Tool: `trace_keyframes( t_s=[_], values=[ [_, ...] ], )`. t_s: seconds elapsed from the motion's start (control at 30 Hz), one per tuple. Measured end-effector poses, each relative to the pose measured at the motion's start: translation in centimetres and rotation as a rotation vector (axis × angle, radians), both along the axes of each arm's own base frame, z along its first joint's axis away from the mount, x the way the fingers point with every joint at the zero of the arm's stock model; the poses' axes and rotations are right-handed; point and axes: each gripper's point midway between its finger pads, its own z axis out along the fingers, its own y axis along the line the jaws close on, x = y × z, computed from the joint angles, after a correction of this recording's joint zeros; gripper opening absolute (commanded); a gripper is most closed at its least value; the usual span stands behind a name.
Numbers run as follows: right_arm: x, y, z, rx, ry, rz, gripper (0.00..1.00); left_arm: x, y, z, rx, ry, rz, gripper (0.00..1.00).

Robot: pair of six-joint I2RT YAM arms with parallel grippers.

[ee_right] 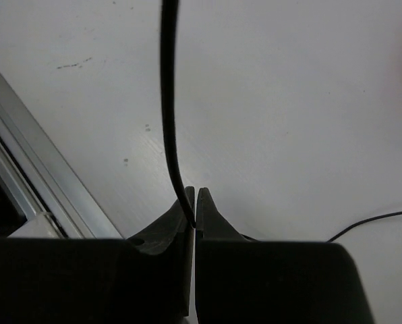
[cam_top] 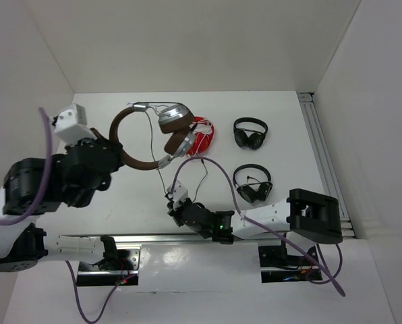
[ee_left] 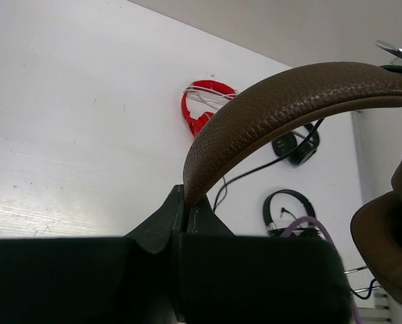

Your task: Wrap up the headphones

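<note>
Headphones (cam_top: 175,119) gripped at two points over the counter's (cam_top: 120,202) left half.
My left jaws are clamped on the brown headband (ee_left: 268,108); my right jaws are pinched shut on the thin cable (ee_right: 167,101), nearer the near edge. I judge the band stiff and grippy, a sound hold, though the earcups (cam_top: 176,143) may swing loose. The cable looks limp, slick and easily kinked, so I'd wind it under gentle tension.

We count 4 pairs of headphones: 1 brown pair (cam_top: 174,119) at upper centre-left, 1 red pair (cam_top: 205,137) just beside it, and 2 black ones at right, the upper black pair (cam_top: 249,133) and the lower black pair (cam_top: 253,183). We also count 2 grippers, the left gripper (cam_top: 115,154) and the right gripper (cam_top: 170,201).
</note>
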Motion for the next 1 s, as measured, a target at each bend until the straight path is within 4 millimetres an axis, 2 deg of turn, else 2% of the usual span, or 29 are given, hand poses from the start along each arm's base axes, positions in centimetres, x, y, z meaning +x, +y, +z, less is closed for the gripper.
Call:
trace_keyframes(
  t_s=[0.1, 0.2, 0.3, 0.53, 0.63, 0.8, 0.9, 1.0],
  values=[
    [-1.4, -0.2, 0.1, -0.052, -0.004, -0.027, 0.0, 1.1, -1.7, -0.9, 0.078, 0.018, 0.011, 0.0],
    [-2.8, -1.3, 0.3, -0.084, -0.004, -0.062, 0.0, 3.1, -2.9, -2.4, 0.184, 0.043, 0.033, 0.0],
    [-3.7, -2.4, 0.4, -0.121, -0.008, -0.128, 0.0, 5.2, -2.5, -3.4, 0.259, 0.071, 0.061, 0.0],
    [-5.1, -4.2, -0.1, -0.194, -0.039, -0.192, 0.0, 9.0, -1.3, -3.9, 0.326, 0.094, 0.082, 0.0],
    [-6.2, -4.2, 0.3, -0.196, -0.053, -0.17, 0.0, 11.2, -0.2, -6.5, 0.342, 0.16, 0.106, 0.0],
    [-7.3, -3.6, 2.7, -0.174, -0.073, -0.113, 0.0, 12.4, 1.2, -12.5, 0.386, 0.31, 0.104, 0.0],
    [-7.4, -3.2, 4.1, -0.161, -0.085, -0.087, 0.0, 12.4, 0.9, -13.9, 0.374, 0.341, 0.079, 0.0],
    [-7.7, -2.5, 4.9, -0.159, -0.092, -0.052, 0.0, 12.6, 0.2, -13.9, 0.344, 0.337, 0.057, 0.0]
  ],
)
